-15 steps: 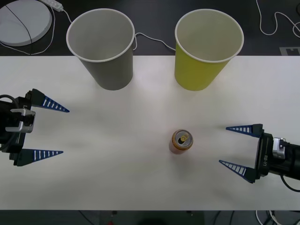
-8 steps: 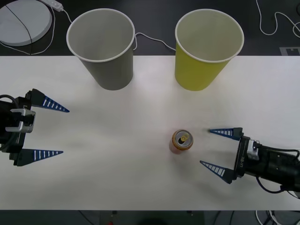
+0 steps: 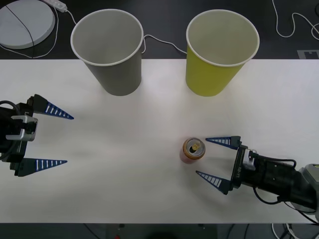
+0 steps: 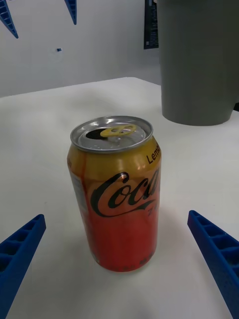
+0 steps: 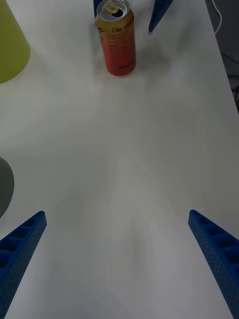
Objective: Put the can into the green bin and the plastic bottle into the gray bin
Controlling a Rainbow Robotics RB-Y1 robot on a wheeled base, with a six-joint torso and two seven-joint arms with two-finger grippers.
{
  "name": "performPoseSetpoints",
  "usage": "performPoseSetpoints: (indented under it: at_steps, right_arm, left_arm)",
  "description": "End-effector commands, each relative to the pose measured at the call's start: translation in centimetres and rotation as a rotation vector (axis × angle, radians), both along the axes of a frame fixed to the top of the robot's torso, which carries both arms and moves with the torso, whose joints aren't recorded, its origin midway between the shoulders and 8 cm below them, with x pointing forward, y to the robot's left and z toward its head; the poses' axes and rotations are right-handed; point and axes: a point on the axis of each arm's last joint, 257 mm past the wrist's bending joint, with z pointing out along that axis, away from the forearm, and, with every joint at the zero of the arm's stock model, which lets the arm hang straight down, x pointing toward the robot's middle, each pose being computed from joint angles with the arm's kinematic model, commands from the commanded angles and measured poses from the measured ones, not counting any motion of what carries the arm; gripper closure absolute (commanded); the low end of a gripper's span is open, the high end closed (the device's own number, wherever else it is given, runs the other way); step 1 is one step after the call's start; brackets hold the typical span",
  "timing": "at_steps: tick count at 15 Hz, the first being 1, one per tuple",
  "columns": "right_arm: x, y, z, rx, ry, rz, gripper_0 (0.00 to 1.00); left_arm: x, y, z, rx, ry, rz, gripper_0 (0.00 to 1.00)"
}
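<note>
The can (image 3: 193,150) stands upright on the white table, orange-gold above, red below, its silver top opened. My right gripper (image 3: 201,156) is open just right of it, fingertips reaching either side of the can's near edge without touching. In the right wrist view the can (image 4: 117,194) stands centred between the spread fingers (image 4: 22,249). The gray bin (image 3: 117,77) stands at the back left and the green bin (image 3: 209,79) at the back right, both upright and holding nothing. My left gripper (image 3: 70,140) waits open at the table's left. The plastic bottle is out of view.
A white round disc (image 3: 25,22) and cables (image 3: 159,42) lie on the dark floor behind the table (image 3: 149,109). The left wrist view shows the can (image 5: 117,42) far off, with the green bin's wall (image 5: 10,45) beside it.
My right gripper has slid left across the table, from well apart to having its open fingertips at the can. The left arm and the can have not moved.
</note>
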Motion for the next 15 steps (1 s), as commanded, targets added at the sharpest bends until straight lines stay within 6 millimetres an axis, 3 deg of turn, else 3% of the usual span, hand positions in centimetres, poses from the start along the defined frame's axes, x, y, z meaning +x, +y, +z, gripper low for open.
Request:
performPoseSetpoints:
  at_steps: [1, 7, 14, 15]
  right_arm:
    - [0.6, 1.3, -0.3, 0.001, 0.000, -0.010, 0.00]
    - [1.8, 4.0, -0.6, 0.003, 0.005, -0.021, 0.00]
    - [2.3, 4.8, -0.4, 0.004, 0.002, -0.022, 0.00]
    - [2.3, 4.8, -0.4, 0.004, 0.002, -0.022, 0.07]
  left_arm:
    - [0.0, 0.0, 0.0, 0.000, 0.000, 0.000, 0.00]
    - [0.0, 0.0, 0.0, 0.000, 0.000, 0.000, 0.00]
    - [0.0, 0.0, 0.0, 0.000, 0.000, 0.000, 0.00]
    - [0.0, 0.0, 0.0, 0.000, 0.000, 0.000, 0.00]
